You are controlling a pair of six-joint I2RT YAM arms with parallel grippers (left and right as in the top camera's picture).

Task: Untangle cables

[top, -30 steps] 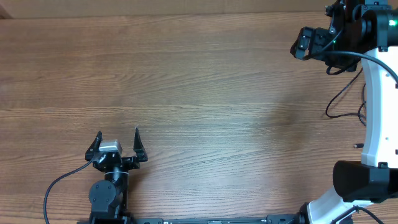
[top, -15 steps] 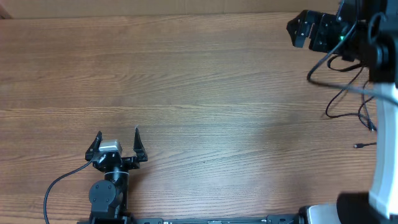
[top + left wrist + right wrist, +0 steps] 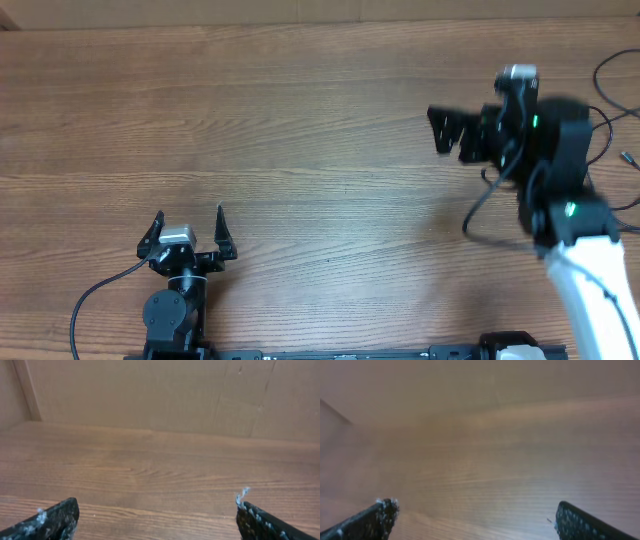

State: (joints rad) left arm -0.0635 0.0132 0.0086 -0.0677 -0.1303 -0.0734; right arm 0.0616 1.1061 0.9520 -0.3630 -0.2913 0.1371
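The cables (image 3: pixel 600 64) are thin black cords at the table's far right edge, partly behind my right arm. One small plug end (image 3: pixel 628 157) lies near the edge. My right gripper (image 3: pixel 437 130) is open and empty, points left over bare wood, and is well left of the cables. The blurred right wrist view shows only its two fingertips (image 3: pixel 376 519), wood and the cardboard wall. My left gripper (image 3: pixel 189 215) is open and empty near the front left. Its wrist view shows its fingertips (image 3: pixel 55 519) wide apart over bare wood. No cable shows in either wrist view.
A thicker black wire (image 3: pixel 478 205) hangs from my right arm in a loop over the table. A brown cardboard wall (image 3: pixel 150 395) stands along the table's far edge.
My right arm has swung from the far right corner down and left, so its gripper now sits over the table's right middle. The left arm has not moved.
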